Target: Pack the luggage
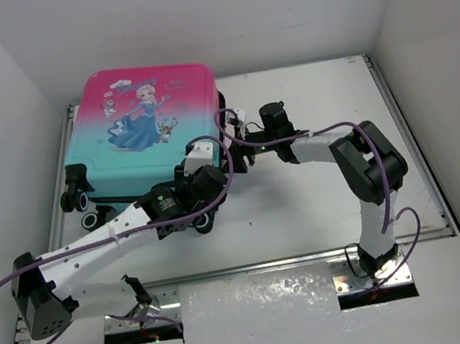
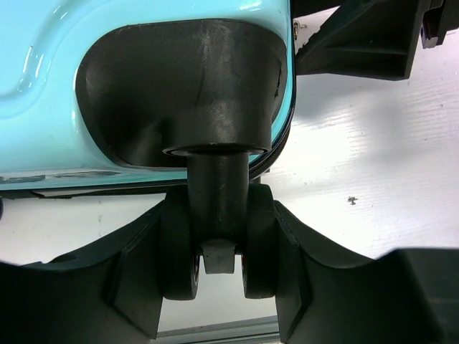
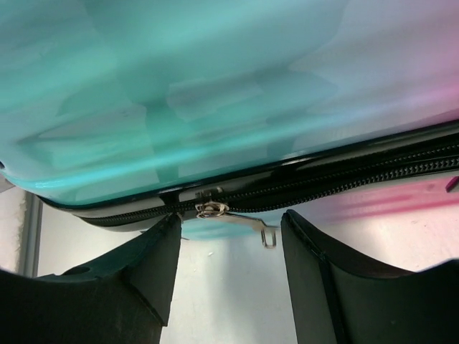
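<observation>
Luggage (image 1: 138, 121) is lying flat on the desk (image 1: 306, 203) in the upper left of the top view, printed shell facing up and lid down on the base. Nothing of its contents is showing, and no loose items are showing on the desk.

Progress, as judged: you are working at the closing stage. The two shells are meeting, and the zipper slider (image 3: 208, 210) is sitting part-way along the seam, with its pull tab (image 3: 251, 223) hanging free below it. How much of the zip is already run, you cannot tell from these views. The zipping is looking like the work left.

Orientation: the long axis is running roughly from the top of the frame to the bottom. The pink end is pointing to the top edge. The teal end with its wheels (image 1: 75, 198) is pointing to the bottom edge, toward the arm bases.

Left end effector (image 2: 219, 236): you are pinching the twin corner wheel (image 2: 179, 251) between both fingers, which appear to be pressing on its outer faces, seemingly steadying the case.

Right end effector (image 3: 229, 236): its fingers are standing spread on either side of the pull tab, gripping nothing.
</observation>
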### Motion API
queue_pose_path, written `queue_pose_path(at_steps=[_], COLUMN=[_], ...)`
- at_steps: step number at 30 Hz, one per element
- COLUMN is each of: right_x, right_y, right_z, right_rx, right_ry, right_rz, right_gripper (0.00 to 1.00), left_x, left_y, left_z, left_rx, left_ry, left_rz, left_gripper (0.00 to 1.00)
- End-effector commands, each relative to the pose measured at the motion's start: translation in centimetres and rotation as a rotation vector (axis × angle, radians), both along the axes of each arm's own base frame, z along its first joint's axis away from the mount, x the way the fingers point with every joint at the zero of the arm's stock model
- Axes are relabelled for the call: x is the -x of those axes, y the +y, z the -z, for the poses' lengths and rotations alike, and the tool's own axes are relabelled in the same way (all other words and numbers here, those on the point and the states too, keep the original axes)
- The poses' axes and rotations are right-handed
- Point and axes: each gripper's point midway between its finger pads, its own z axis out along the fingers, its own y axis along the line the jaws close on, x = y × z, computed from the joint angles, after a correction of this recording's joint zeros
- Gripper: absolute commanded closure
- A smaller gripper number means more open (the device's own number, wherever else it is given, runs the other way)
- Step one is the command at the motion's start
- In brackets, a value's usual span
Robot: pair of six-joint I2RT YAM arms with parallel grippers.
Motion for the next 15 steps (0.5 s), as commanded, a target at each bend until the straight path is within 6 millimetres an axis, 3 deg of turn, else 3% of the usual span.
queue_pose_path(at_steps=[1, 5, 15], right_x=[1.2, 1.4, 1.1], right_y=[1.4, 0.8, 3.1], right_z=[-0.2, 0.1, -1.7], right_rx=[-0.029, -0.044, -0.148], right_ry=[-0.004, 0.000, 0.020], right_rz=[-0.073, -0.044, -0.118], right_gripper=[0.44, 0.44, 0.54], left_x=[-2.9, -2.9, -3.0], left_y=[-0.3, -0.4, -0.6], left_z=[-4.3, -4.3, -4.5], left_rx=[0.115, 0.114, 0.120], left_ry=[-0.174, -0.172, -0.178], left_rz=[-0.076, -0.067, -0.061], left_gripper=[1.00, 1.00, 1.00])
